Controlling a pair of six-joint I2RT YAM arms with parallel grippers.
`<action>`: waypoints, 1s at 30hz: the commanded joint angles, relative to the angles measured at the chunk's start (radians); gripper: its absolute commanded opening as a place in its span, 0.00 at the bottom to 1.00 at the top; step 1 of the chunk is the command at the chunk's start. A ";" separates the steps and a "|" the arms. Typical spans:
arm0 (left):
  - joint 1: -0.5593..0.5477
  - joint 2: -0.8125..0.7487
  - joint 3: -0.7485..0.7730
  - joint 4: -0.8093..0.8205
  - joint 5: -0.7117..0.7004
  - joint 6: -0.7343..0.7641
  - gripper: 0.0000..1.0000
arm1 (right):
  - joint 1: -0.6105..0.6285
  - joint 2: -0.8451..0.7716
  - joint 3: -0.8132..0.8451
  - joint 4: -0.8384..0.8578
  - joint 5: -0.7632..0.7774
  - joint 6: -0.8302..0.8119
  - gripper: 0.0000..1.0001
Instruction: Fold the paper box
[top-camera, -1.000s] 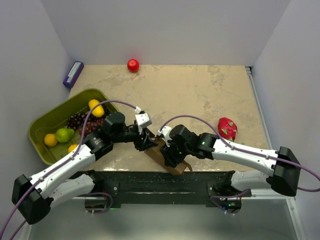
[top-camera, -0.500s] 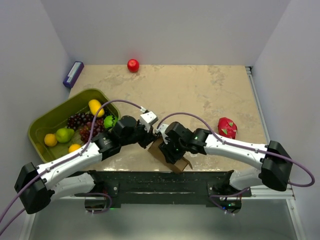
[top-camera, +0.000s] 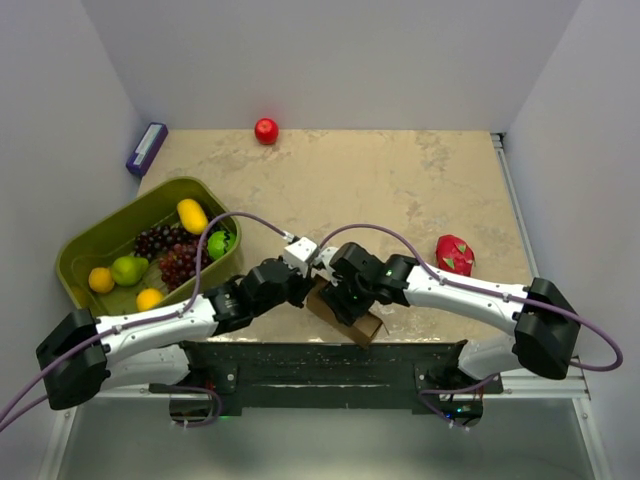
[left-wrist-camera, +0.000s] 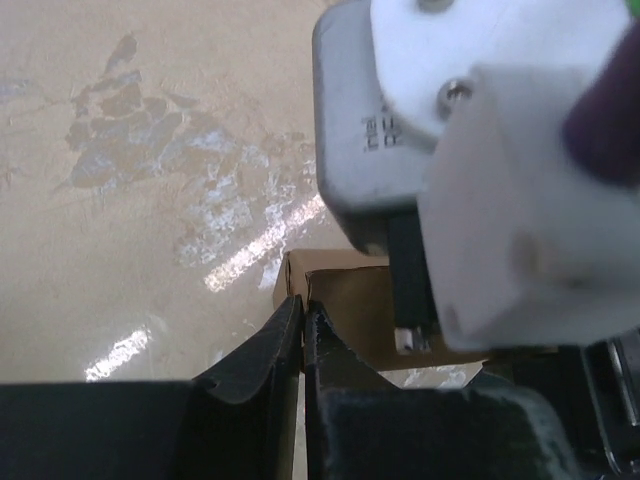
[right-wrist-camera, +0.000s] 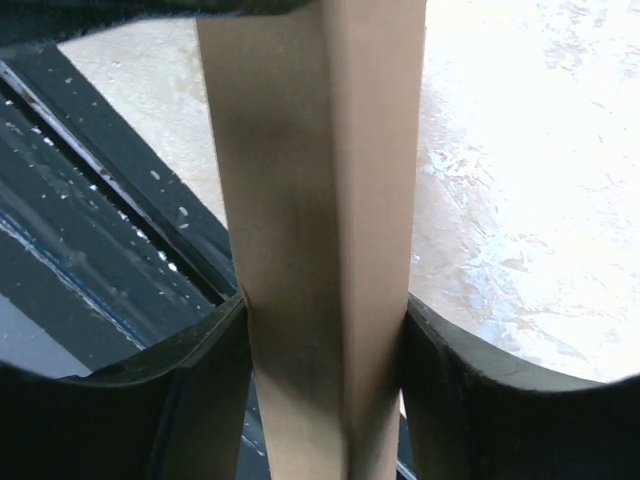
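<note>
**Box mid-fold at the near edge**

The right end effector (right-wrist-camera: 325, 335) grips the box (right-wrist-camera: 310, 150) at the counter's (top-camera: 400, 180) near edge. The left end effector (left-wrist-camera: 302, 312) is closed at a corner, perhaps pinching a flap. The next move probably calls for creasing it gently.

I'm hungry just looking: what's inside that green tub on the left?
In the green tub: dark grapes, a long yellow fruit, two green fruits, two small orange-yellow ones. A purple cable crosses over the grapes; anything beneath the pile is hidden.
</note>
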 joint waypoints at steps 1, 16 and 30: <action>-0.047 0.028 -0.028 0.037 -0.041 -0.049 0.09 | -0.004 -0.015 0.014 0.104 0.068 -0.017 0.62; -0.064 -0.020 0.050 -0.040 -0.029 -0.202 0.07 | -0.004 -0.004 0.017 0.130 0.071 -0.035 0.35; -0.063 -0.032 0.096 -0.138 -0.003 -0.181 0.02 | -0.004 0.042 0.038 0.157 0.096 -0.156 0.32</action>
